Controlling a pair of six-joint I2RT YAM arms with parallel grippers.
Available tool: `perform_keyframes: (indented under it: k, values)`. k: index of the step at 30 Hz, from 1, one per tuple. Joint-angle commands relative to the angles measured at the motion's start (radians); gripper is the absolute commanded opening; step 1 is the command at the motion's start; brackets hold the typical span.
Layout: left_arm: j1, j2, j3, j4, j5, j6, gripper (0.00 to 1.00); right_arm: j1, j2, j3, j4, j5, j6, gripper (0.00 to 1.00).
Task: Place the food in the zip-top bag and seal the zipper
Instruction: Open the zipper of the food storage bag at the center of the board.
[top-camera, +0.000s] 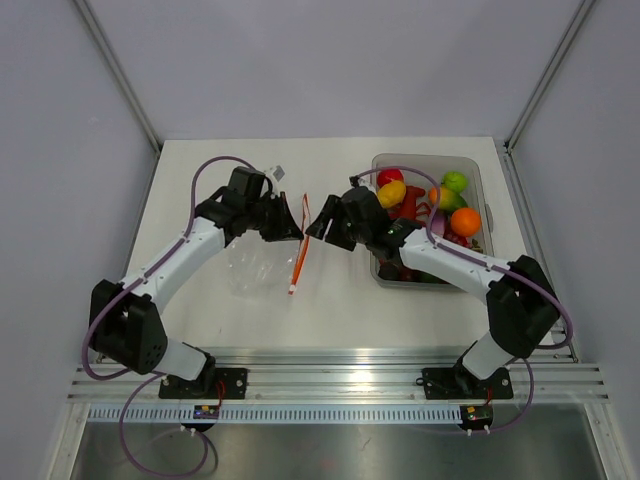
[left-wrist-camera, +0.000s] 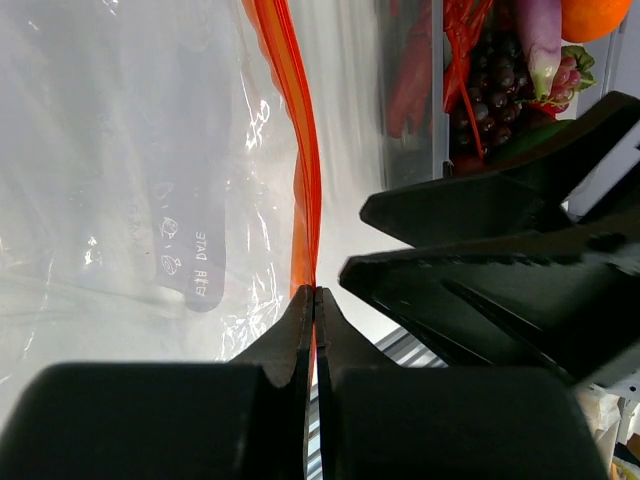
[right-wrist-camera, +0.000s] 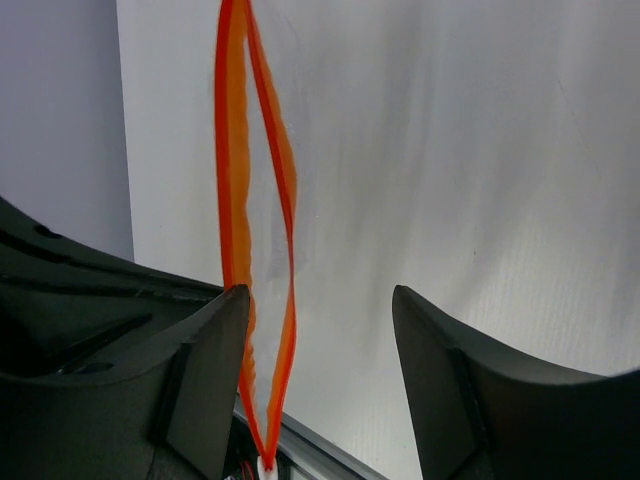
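left hand (left-wrist-camera: 315, 298) is clenched on the zipper (left-wrist-camera: 303, 160); right hand (right-wrist-camera: 320, 305), released just beside the zipper, should pinch only one lip, then pull gently.

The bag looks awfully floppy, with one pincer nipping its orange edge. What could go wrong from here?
The left pincer is shut on just the thin zipper, so the bag might slip free. The right pincer is open beside the zipper's two lips, which gape only narrowly; closing, it may catch both or neither. With so slim a mouth, the food could jam or drop outside.
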Motion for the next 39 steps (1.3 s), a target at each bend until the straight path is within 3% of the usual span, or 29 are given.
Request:
perform_keyframes:
  k: [1,7,9,10,11,14,25,34,39]
  values:
    - [-0.004,-0.052,-0.002,0.017,0.031,0.013,0.0,0.008,0.029,0.016,0.039,-0.006,0.021,0.67]
    - [-0.004,-0.057,-0.003,0.017,0.049,0.019,0.0,0.008,0.118,0.048,0.083,-0.095,0.001,0.65]
    - [-0.004,-0.062,-0.002,0.012,0.049,0.021,0.0,0.008,0.158,0.073,0.085,-0.117,-0.005,0.6]
    - [-0.004,-0.065,-0.002,0.0,0.041,0.026,0.0,0.008,0.165,0.079,0.071,-0.114,-0.007,0.53]
    - [-0.004,-0.066,0.006,-0.012,0.032,0.032,0.0,0.007,0.161,0.079,0.064,-0.1,-0.007,0.32]
    - [-0.004,-0.085,0.041,-0.084,-0.047,0.075,0.0,0.007,0.106,0.059,-0.005,0.01,-0.002,0.01]
    - [-0.013,-0.071,0.231,-0.316,-0.282,0.19,0.0,0.013,0.026,0.153,-0.254,0.127,-0.065,0.0]
    - [-0.22,-0.115,0.138,-0.163,-0.604,0.03,0.01,0.066,0.078,0.308,-0.367,0.129,-0.03,0.0]
    - [-0.246,-0.079,0.184,-0.21,-0.67,0.022,0.26,0.072,0.078,0.314,-0.388,0.15,-0.009,0.0]
